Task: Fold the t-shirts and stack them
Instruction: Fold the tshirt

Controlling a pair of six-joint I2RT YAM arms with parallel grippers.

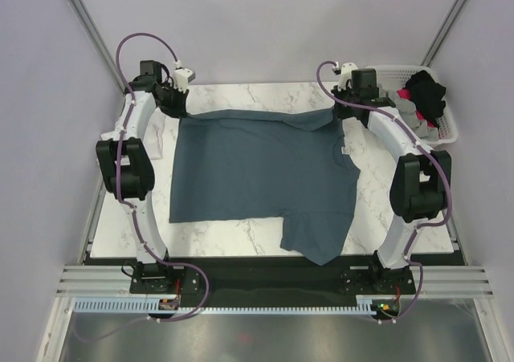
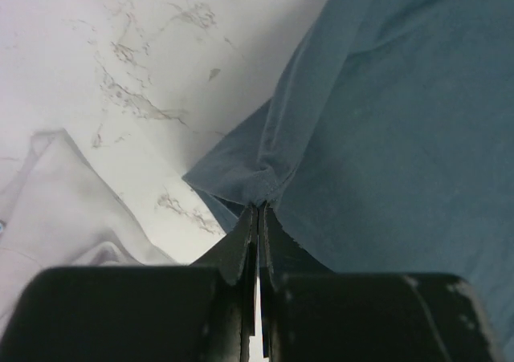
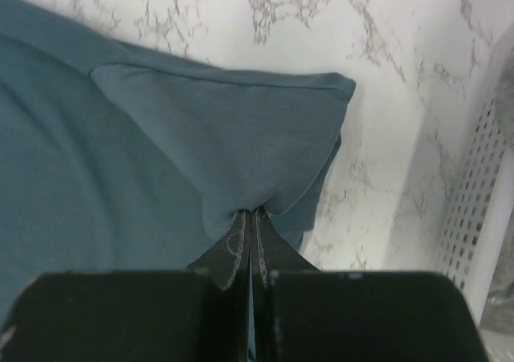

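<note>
A slate-blue t-shirt (image 1: 257, 173) lies spread on the marble table, one sleeve hanging toward the near edge. My left gripper (image 1: 178, 99) is shut on its far left corner; in the left wrist view the fingertips (image 2: 259, 209) pinch the cloth (image 2: 385, 137). My right gripper (image 1: 341, 109) is shut on the far right sleeve; in the right wrist view the tips (image 3: 249, 213) pinch the sleeve's fold (image 3: 241, 137). Grey and black shirts (image 1: 424, 95) sit in the basket. A white cloth (image 2: 56, 209) lies left of my left gripper.
A white lattice basket (image 1: 444, 121) stands at the far right corner; its wall shows in the right wrist view (image 3: 474, 209). The table's near edge (image 1: 241, 254) runs in front of the arm bases.
</note>
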